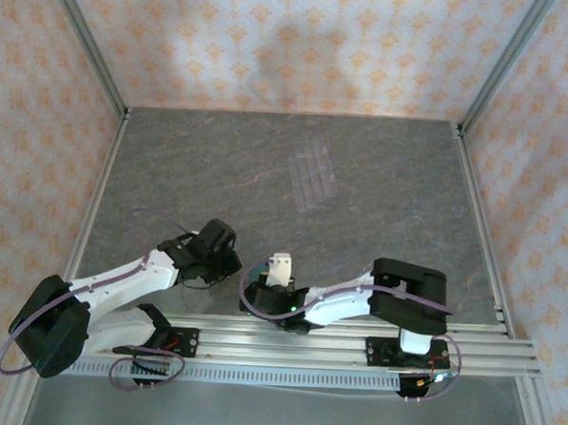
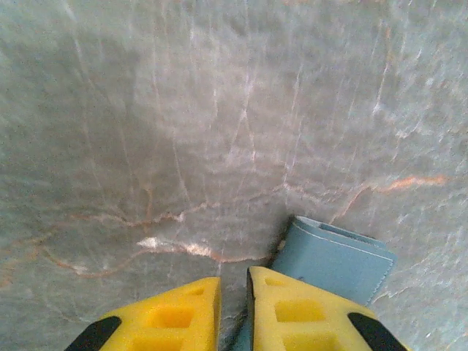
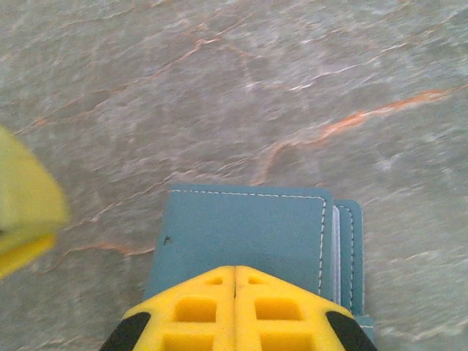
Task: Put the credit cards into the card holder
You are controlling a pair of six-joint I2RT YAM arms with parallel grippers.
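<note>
Jaws of right gripper (image 3: 235, 274) clenched tight, tips over the near edge of the folded teal card holder (image 3: 241, 227), which extends ahead of them. Left gripper (image 2: 234, 281) released, jaws a slit apart; holder corner pokes out just ahead-right of its right finger, table (image 2: 219, 110) beyond.

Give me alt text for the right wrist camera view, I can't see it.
A flat teal stitched card holder lies folded on a grey marbled table, its near edge under the shut yellow fingers of the right gripper. A blurred yellow shape intrudes at the left edge.
</note>
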